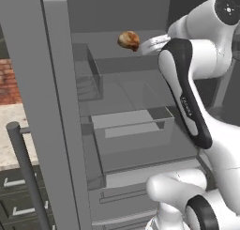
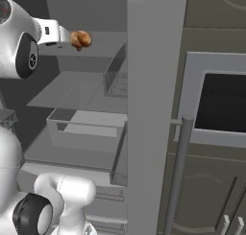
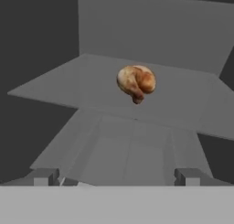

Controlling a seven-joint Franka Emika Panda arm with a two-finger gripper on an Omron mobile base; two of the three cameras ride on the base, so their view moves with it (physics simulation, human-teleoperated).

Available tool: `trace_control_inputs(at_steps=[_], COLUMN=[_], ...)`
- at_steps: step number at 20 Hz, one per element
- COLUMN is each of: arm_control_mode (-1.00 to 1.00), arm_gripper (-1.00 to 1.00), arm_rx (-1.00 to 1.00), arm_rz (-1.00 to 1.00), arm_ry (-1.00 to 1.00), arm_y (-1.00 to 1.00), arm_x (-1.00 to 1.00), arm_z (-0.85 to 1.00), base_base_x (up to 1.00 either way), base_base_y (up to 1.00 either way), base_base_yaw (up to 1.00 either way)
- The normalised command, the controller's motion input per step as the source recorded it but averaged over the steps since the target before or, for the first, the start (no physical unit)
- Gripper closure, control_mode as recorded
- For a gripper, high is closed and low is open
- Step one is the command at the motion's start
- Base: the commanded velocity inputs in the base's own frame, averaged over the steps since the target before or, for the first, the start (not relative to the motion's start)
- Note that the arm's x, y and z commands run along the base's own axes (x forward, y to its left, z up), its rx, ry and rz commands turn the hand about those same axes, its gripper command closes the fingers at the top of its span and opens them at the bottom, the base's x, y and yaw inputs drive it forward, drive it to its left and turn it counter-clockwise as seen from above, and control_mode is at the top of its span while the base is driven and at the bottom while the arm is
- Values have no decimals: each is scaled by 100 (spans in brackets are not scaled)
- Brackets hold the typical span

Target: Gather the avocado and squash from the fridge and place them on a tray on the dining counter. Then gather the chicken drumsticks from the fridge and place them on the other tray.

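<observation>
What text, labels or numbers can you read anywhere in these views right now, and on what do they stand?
No text reads clearly anywhere.
Robot arm: a small light marking on the dark forearm cover, too small and blurred to read.
Fridge shelves and drawers: no labels or numbers.
Chicken drumsticks: no tag or packaging.
Dark oven window on the right: no readable signs.

I am looking into a home kitchen, rendered. An open fridge (image 1: 126, 130) stands before the base, with grey shelves, a clear drawer (image 1: 133, 126) and a door with a long bar handle (image 1: 28, 177). Chicken drumsticks (image 3: 136, 82) lie on an upper shelf. A built-in oven (image 2: 223, 102) sits in dark cabinets to the right; a brick wall (image 1: 8, 81) shows at left.
</observation>
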Motion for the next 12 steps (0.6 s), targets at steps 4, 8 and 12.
trace_control_inputs(at_steps=[4,8,12], arm_control_mode=[-100,-100,-100], arm_gripper=[-100,-100,-100], arm_rx=[0,0,0], arm_rz=[-1,-3,-4], arm_ry=[10,8,3], arm_y=[0,0,6], arm_x=[52,55,57], arm_z=[-12,-16,-18], base_base_x=[0,0,0], base_base_y=[0,0,0], base_base_yaw=[0,0,0])
